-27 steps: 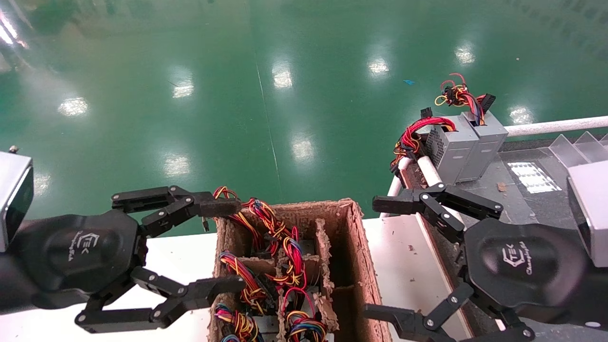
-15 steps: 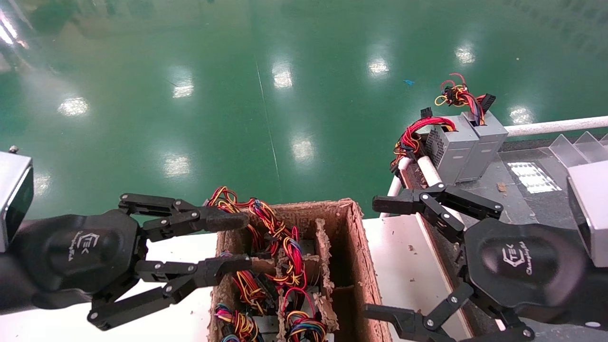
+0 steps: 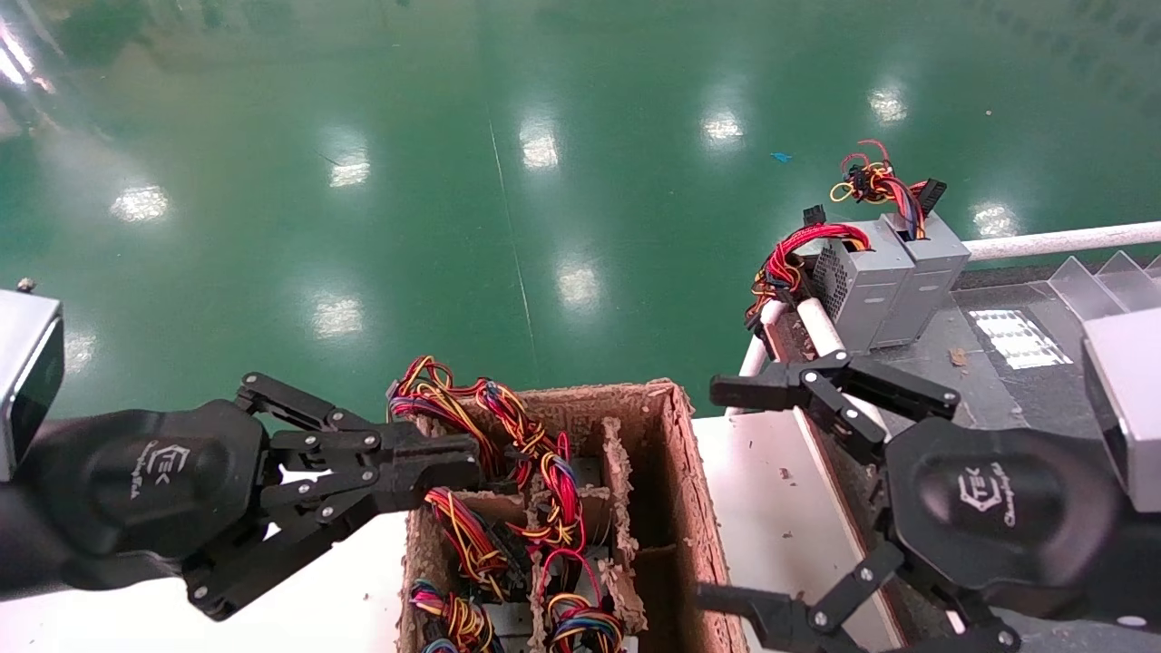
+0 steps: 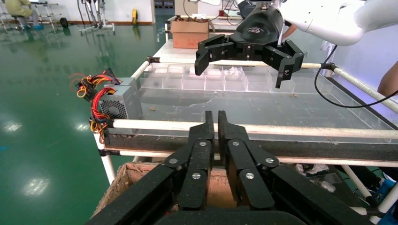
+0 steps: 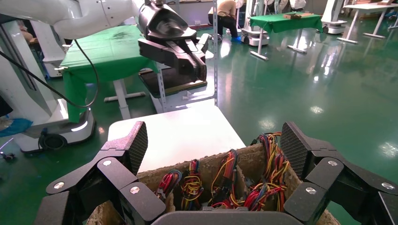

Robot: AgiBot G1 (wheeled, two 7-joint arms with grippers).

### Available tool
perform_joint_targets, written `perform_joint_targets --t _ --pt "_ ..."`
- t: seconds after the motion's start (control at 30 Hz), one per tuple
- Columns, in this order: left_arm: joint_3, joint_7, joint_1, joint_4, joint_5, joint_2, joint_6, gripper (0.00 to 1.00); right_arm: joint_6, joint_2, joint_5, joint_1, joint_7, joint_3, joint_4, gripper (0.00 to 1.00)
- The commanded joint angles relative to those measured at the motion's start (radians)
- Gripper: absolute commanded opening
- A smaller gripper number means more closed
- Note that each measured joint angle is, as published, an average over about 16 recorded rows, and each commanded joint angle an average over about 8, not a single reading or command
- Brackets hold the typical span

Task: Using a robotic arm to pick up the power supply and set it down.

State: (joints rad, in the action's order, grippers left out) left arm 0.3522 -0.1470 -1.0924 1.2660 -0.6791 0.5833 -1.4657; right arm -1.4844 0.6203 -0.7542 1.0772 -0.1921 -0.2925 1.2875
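The power supply stands in the far-left compartment of a brown carton (image 3: 689, 508). Only its bundle of yellow, red, orange and purple wires (image 3: 521, 435) (image 5: 277, 164) shows; the grey body is hidden. My left gripper (image 3: 467, 461) (image 4: 216, 124) is shut at the carton's far-left corner, its tips beside that bundle. In the left wrist view nothing lies between its fingers. My right gripper (image 3: 721, 494) (image 5: 215, 146) stands wide open beside the carton's right wall, holding nothing.
Several more wire bundles (image 3: 463, 544) fill other compartments of the carton, but those along its right side are empty. The carton stands on a white table (image 3: 780, 517). Two grey boxes with red wires (image 3: 884, 281) (image 4: 117, 101) stand on the black table at right, by a white rail (image 3: 1052, 240) and clear dividers (image 3: 1097, 277).
My left gripper's fingers have gone from wide open to shut beside the carton's far-left wire bundle, and the wires there have shifted slightly. The right arm has stayed still.
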Motion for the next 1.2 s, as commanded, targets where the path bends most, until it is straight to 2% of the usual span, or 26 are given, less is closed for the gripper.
perform_joint_targets --t 0.03,0.07,0.3,0.33,0.43,0.47,0.7,0.73,1.2 --pt "0.000 0.000 0.000 0.000 0.000 0.000 0.000 0.00 0.003 0.003 -0.005 0.000 0.000 -0.002 0.000 1.00" --pt "0.000 0.000 0.000 0.000 0.000 0.000 0.000 0.06 0.006 0.005 -0.012 0.001 -0.002 -0.007 0.004 1.00" --pt "0.000 0.000 0.000 0.000 0.000 0.000 0.000 0.94 0.009 0.030 -0.092 0.001 -0.044 -0.068 0.027 1.00" --pt "0.000 0.000 0.000 0.000 0.000 0.000 0.000 1.00 0.007 0.037 -0.110 0.001 -0.053 -0.082 0.029 1.00" --pt "0.000 0.000 0.000 0.000 0.000 0.000 0.000 1.00 0.000 0.066 -0.171 0.004 -0.083 -0.131 0.035 1.00" --pt "0.000 0.000 0.000 0.000 0.000 0.000 0.000 1.00 -0.003 0.078 -0.192 0.006 -0.092 -0.149 0.037 0.96" --pt "0.000 0.000 0.000 0.000 0.000 0.000 0.000 1.00 -0.013 0.163 -0.311 0.018 -0.119 -0.245 0.050 0.09" --pt "0.000 0.000 0.000 0.000 0.000 0.000 0.000 1.00 -0.011 0.173 -0.325 0.018 -0.118 -0.255 0.051 0.00" --pt "0.000 0.000 0.000 0.000 0.000 0.000 0.000 1.00 0.082 0.266 -0.470 0.011 -0.124 -0.321 0.059 0.00"
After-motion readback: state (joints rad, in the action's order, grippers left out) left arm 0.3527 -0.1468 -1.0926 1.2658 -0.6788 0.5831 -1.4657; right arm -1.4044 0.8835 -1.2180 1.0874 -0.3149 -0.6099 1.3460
